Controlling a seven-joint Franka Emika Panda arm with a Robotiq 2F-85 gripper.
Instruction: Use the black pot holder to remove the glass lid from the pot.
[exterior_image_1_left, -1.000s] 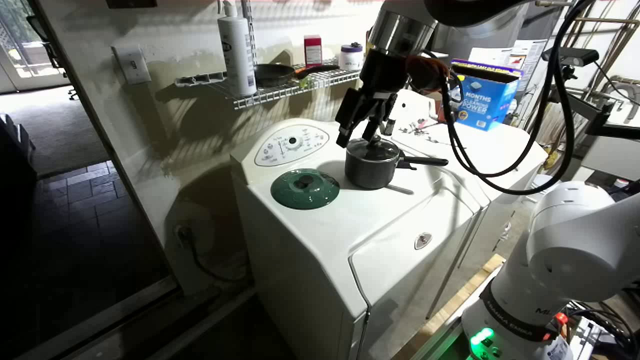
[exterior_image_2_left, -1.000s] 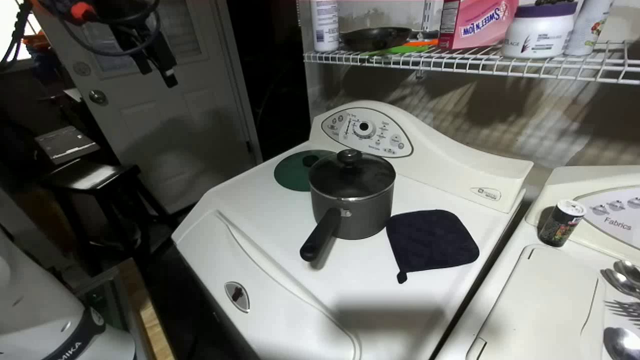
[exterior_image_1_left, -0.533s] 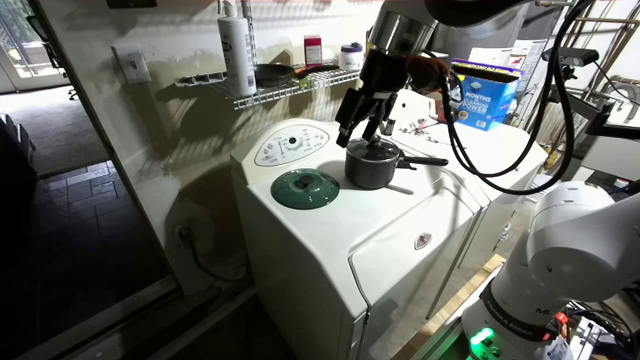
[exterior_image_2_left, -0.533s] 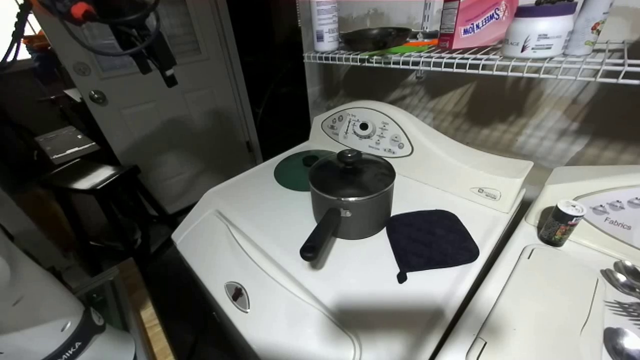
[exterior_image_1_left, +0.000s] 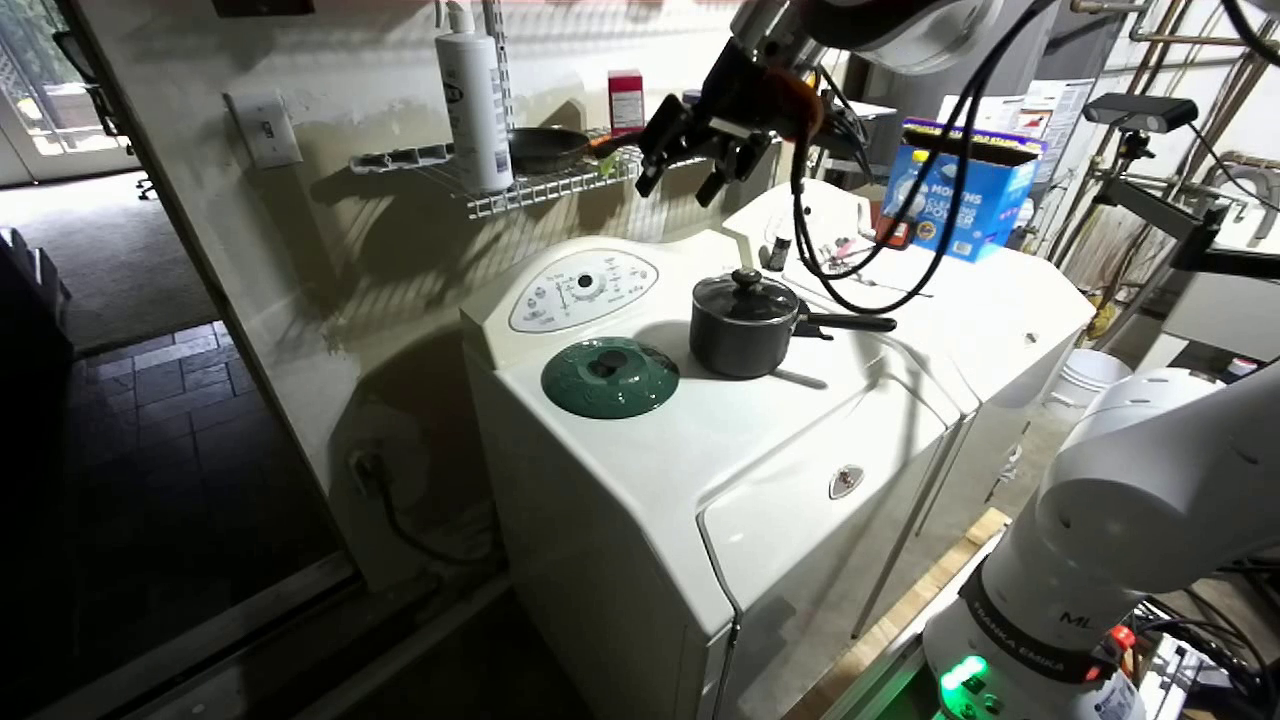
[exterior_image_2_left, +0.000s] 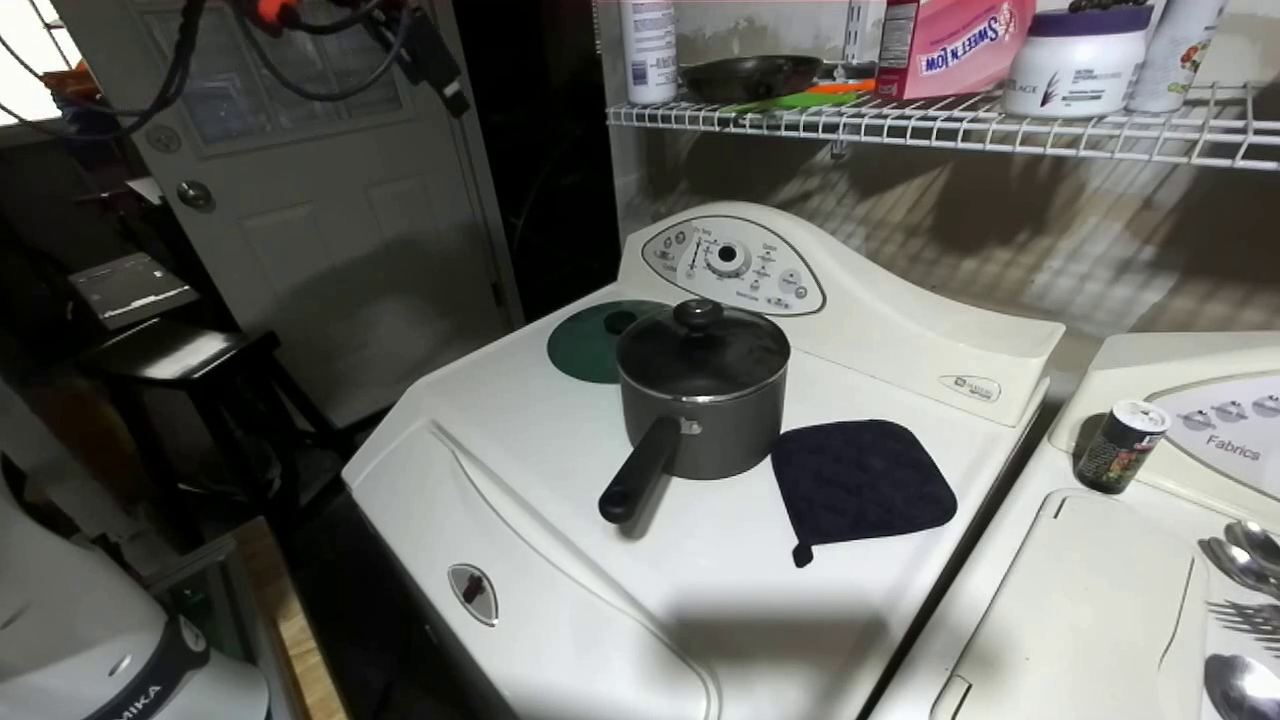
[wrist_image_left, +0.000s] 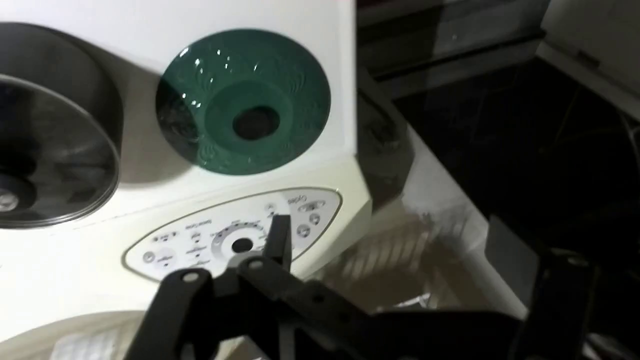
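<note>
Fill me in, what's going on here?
The robot arm is meant to lift the glass lid off the pot with the black pot holder, but is handling nothing yet. Its tool is open and empty, above the pot's level. The glass lid sits on the pot; the black pot holder lies flat beside it on the white appliance.

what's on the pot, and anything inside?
The glass lid sits on the pot, its black knob up. The inside looks dark through the lid; whether it holds anything, I can't tell.
</note>
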